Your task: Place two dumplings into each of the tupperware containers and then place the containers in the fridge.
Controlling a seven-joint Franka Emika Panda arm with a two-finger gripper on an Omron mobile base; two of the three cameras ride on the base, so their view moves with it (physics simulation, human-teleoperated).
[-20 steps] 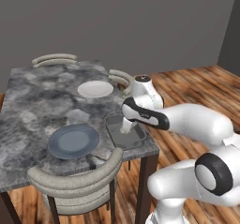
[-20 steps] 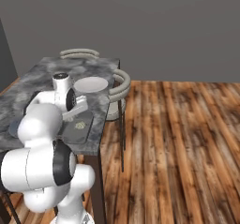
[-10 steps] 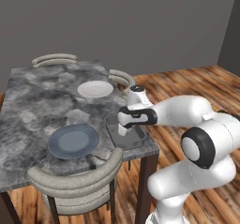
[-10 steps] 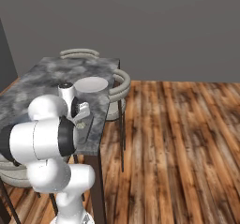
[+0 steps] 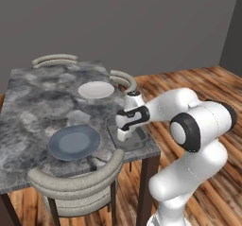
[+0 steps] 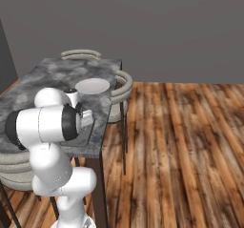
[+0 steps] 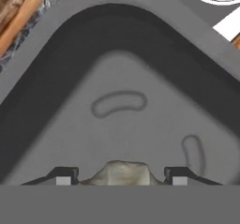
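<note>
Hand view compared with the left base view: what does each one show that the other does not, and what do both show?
Hand view alone: a dumpling between the fingertips of the hand, low over the container floor, and two shallow curved marks there. Left base view alone: the white plate, the blue-grey plate, three chairs, the marble table and the arm. Both: the dark grey container at the table's near corner.

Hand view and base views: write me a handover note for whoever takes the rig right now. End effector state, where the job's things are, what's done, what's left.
End effector: low inside the dark grey rounded tupperware tub, fingers either side of a tan pleated dumpling; a firm grip cannot be told.
Things: the tub sits at the marble table's near edge, beside the round blue-grey plate; the round white plate lies further back.
Done: this dumpling has reached the tub.
Left: release it, load the remaining dumplings, move both tubs to the fridge.
</note>
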